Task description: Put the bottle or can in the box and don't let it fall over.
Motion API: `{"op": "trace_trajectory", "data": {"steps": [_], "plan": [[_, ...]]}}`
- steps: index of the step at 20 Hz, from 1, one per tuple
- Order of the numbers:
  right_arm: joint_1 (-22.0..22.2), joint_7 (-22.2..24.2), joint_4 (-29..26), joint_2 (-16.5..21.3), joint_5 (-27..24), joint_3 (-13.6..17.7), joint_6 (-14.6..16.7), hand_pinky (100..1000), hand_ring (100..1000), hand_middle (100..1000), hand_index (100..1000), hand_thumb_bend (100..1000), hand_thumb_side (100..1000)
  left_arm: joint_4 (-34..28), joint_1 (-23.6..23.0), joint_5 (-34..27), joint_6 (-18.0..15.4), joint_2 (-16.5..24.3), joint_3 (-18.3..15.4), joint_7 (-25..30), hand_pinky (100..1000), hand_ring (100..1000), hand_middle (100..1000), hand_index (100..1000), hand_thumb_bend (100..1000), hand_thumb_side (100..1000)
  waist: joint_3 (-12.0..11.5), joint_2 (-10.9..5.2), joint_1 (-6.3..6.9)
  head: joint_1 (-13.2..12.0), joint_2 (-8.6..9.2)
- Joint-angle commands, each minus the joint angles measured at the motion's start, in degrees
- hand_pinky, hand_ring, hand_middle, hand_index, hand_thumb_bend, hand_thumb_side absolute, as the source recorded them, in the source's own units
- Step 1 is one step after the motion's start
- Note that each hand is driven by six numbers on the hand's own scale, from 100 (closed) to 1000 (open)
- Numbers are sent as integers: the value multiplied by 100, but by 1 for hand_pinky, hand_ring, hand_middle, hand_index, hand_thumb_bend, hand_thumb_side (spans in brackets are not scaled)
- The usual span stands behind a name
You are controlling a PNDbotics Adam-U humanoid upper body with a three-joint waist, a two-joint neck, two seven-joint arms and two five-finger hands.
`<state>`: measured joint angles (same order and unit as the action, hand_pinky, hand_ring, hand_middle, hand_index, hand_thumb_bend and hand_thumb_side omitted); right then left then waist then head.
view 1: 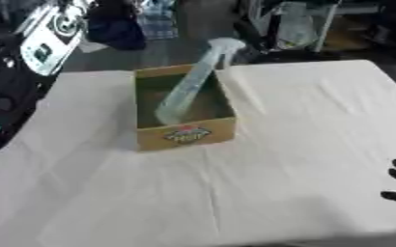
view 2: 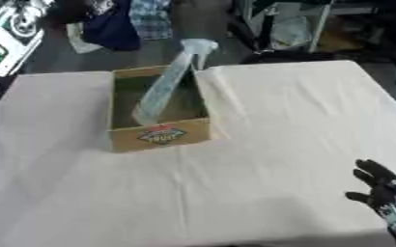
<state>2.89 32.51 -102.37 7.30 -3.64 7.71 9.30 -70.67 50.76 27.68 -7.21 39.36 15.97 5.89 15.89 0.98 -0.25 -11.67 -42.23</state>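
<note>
Bottle: a pale, clear spray bottle (view 1: 190, 83) is in the box, base down near the front inside corner, body leaning back so that its white trigger head pokes out over the far rim, upper centre of the frame.
Box: open brown cardboard box (view 1: 184, 136) with a printed label on its front wall, sitting on the table left of centre.
Table: covered in a white cloth (view 2: 261, 144), nothing else on it.
Right hand: black hand (view 2: 386, 190) at the lower right edge, fingers straight and spread, holding nothing, well apart from the box.
Left hand: at the top edge of both views, mostly out of frame.
Done: the bottle appears placed inside and released.
Left: it is tilted against the rim, not upright; whether that counts as not fallen is a judgement call. Little else seems to remain.
</note>
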Motion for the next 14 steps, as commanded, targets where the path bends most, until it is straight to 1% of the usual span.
{"op": "trace_trajectory", "data": {"steps": [1, 2, 3, 4, 6, 8, 9, 11, 13, 14], "plan": [[-66, -8, -72, 72, -26, 28, -4, 797, 1000, 973, 1000, 100, 640, -523, -94, -313, 8, 347, -139, -98, 828, 795, 782, 935, 199, 886, -21, -38, -3, 48, 34], [-67, -14, -72, 71, -20, 33, -5, 797, 1000, 973, 1000, 100, 640, -748, -220, -539, 50, 451, -181, -172, 824, 790, 777, 933, 180, 881, -29, -34, -1, 51, 35], [-70, -19, -73, 69, -16, 36, -6, 797, 1000, 973, 1000, 100, 637, -997, -385, -796, 107, 560, -236, -260, 814, 779, 767, 928, 127, 879, -46, -28, 1, 52, 39], [-73, -21, -74, 67, -13, 38, -6, 797, 1000, 973, 1000, 100, 641, -1274, -574, -1067, 189, 667, -295, -355, 813, 777, 763, 927, 108, 883, -56, -22, 2, 53, 44], [-77, -30, -76, 59, -7, 47, -7, 797, 1000, 973, 1000, 100, 644, -1889, -1046, -1662, 302, 802, -441, -565, 803, 765, 750, 922, 100, 905, -83, -10, 1, 60, 62], [-82, -41, -75, 48, -1, 58, -10, 797, 1000, 973, 1000, 100, 646, -2503, -1631, -2222, 403, 790, -650, -823, 783, 744, 729, 914, 100, 932, -109, 3, -4, 53, 85], [-86, -46, -77, 41, -2, 62, -11, 797, 1000, 973, 1000, 100, 644, -2800, -1967, -2471, 444, 731, -760, -971, 778, 739, 725, 911, 100, 930, -119, 10, -7, 53, 99], [-98, -57, -80, 28, -6, 73, -17, 797, 1000, 973, 1000, 100, 652, -3328, -2652, -2848, 504, 487, -951, -1257, 764, 724, 707, 904, 100, 947, -147, 28, -11, 47, 128], [-102, -73, -75, 11, 1, 90, -27, 797, 1000, 973, 1000, 100, 655, -3696, -3268, -3098, 534, 54, -1079, -1488, 756, 714, 695, 900, 100, 971, -186, 38, -17, 56, 132], [-104, -84, -76, 2, 5, 99, -29, 797, 1000, 973, 1000, 100, 653, -3816, -3551, -3184, 534, -253, -1124, -1575, 754, 711, 692, 898, 100, 982, -213, 45, -25, 65, 131]]}}
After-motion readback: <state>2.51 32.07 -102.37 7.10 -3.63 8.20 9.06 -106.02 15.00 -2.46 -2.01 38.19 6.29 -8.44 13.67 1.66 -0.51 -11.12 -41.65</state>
